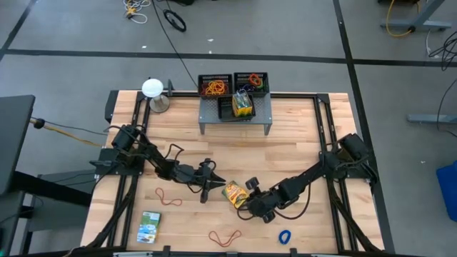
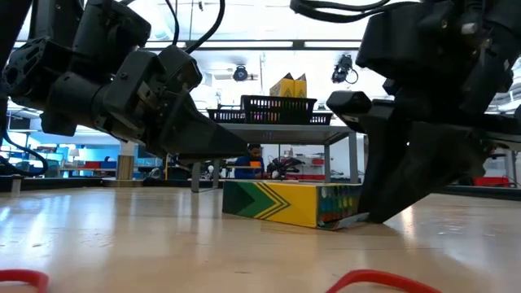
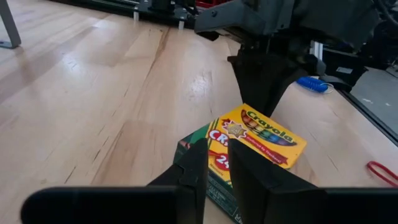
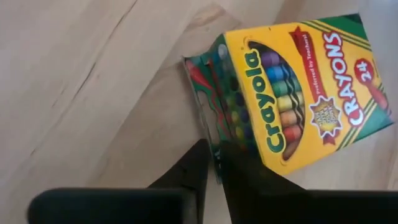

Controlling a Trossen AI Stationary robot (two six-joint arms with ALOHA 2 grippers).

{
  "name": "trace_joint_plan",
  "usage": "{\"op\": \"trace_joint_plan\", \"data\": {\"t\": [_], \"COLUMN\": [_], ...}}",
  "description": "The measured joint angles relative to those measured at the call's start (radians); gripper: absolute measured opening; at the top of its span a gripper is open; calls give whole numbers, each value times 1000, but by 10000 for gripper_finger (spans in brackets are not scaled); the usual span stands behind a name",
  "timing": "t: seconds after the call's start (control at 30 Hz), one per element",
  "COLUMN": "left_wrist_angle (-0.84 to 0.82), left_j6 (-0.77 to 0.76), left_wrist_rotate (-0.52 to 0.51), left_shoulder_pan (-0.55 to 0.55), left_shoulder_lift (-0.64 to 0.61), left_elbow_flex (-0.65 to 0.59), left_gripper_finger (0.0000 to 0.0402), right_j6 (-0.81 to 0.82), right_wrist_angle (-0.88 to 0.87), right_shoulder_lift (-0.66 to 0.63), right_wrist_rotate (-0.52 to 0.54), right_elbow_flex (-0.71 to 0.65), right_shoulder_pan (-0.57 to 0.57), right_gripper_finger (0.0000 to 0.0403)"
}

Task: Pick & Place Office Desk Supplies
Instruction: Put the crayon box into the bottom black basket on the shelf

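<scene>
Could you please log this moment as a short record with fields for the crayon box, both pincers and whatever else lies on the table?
crayon box: crayon box lying flat on the wooden table, near its middle front
right pincer: right pincer at one end of the box
left pincer: left pincer at the opposite end
loose items: green-white box, blue band, red bands
shelf: grey shelf carrying black trays

Overhead, table-level and both wrist cameras share the crayon box (image 1: 235, 193).
</scene>
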Motion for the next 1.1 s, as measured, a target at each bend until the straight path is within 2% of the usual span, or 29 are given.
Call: {"op": "trace_joint_plan", "data": {"t": [0.17, 0.37, 0.57, 0.77, 0.97, 1.1], "left_wrist_angle": [0, -28, -123, -281, -305, -331], "left_j6": [0, 14, 97, 122, 6, -26], "left_wrist_rotate": [21, 64, 61, -80, -242, -328], "left_shoulder_pan": [0, 0, -18, -90, -167, -180], "left_shoulder_lift": [-3, -58, -150, -221, -205, -165], "left_elbow_flex": [0, -1, -1, -1, 4, 41], "left_gripper_finger": [71, 71, 85, 160, 268, 309], "right_j6": [-33, -50, -42, 17, 65, 61], "right_wrist_angle": [-23, -112, -185, -191, -187, -165], "right_shoulder_lift": [-32, -141, -196, -194, -194, -194], "right_wrist_rotate": [53, 84, 31, -43, -62, -86], "right_elbow_flex": [-5, 34, 103, 138, 138, 138], "right_shoulder_pan": [10, 3, -39, -102, -149, -167], "right_gripper_finger": [8, 4, 3, 2, 1, 1]}}
